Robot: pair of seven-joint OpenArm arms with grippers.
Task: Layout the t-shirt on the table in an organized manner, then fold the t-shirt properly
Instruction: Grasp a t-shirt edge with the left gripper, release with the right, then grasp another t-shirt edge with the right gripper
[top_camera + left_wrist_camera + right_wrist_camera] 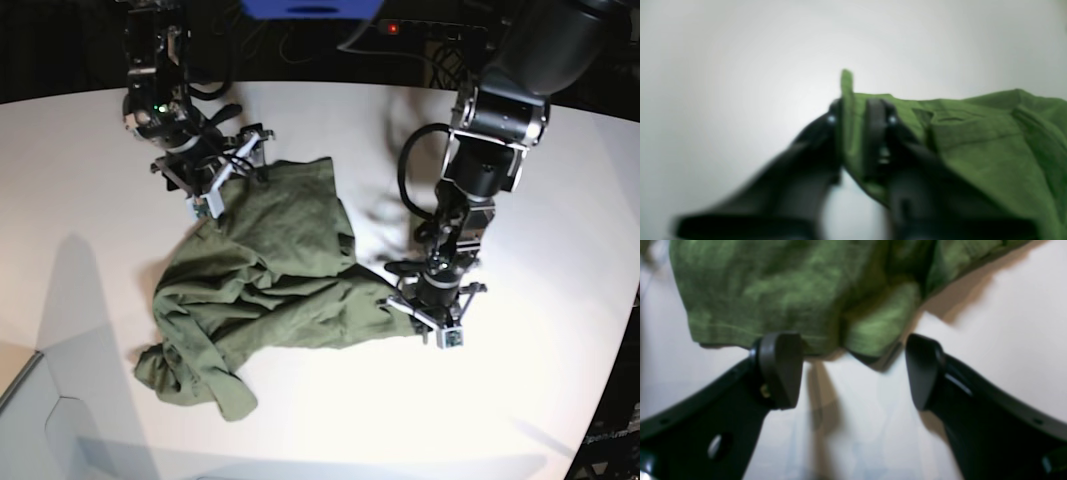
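- Table (pixel 560 200): broad, smooth white top with a curved far edge.
- T-shirt (pixel 270 280): olive-green soft knit, crumpled into loose folds and ridges mid-table; one bunched end lies nearest the front edge.
- Left gripper (pixel 860 133): black moulded fingers pressed together, pinching a thin upright fold of the shirt's edge.
- Right gripper (pixel 853 370): rounded matte-black pads (pixel 780 366) spread wide at the shirt's stitched hem, a fold of its edge loose between them.
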